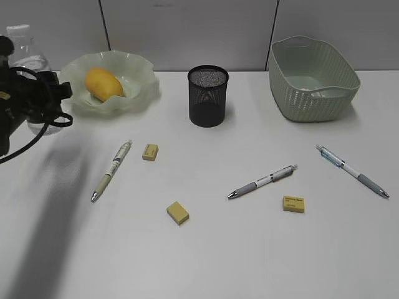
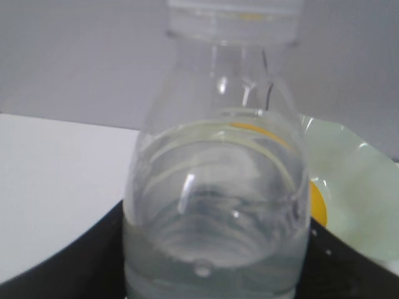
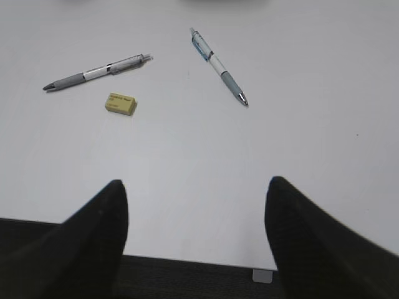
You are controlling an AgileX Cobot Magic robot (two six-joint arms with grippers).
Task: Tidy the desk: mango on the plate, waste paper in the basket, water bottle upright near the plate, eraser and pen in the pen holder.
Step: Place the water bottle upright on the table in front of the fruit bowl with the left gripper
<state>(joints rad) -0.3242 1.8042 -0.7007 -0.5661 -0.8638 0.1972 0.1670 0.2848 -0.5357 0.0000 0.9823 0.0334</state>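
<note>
The water bottle (image 1: 24, 51) is held upright above the far left of the desk (image 1: 218, 255), next to the plate (image 1: 142, 80). My left gripper (image 1: 53, 101) is shut on the water bottle, which fills the left wrist view (image 2: 215, 187). The mango (image 1: 103, 83) lies on the plate. The pen holder (image 1: 208, 96) stands at the back middle. The basket (image 1: 315, 78) is at the back right. Three pens (image 1: 112, 169) (image 1: 262, 181) (image 1: 352, 171) and three erasers (image 1: 150, 151) (image 1: 177, 212) (image 1: 293, 204) lie on the desk. My right gripper (image 3: 196, 205) is open and empty. The waste paper is out of view.
The right wrist view shows two pens (image 3: 100, 71) (image 3: 219, 66) and an eraser (image 3: 121, 104) beyond the desk's front edge (image 3: 187, 258). A grey panel wall (image 1: 187, 31) runs behind the desk. The plate's rim (image 2: 355, 187) and mango (image 2: 318, 202) show behind the bottle.
</note>
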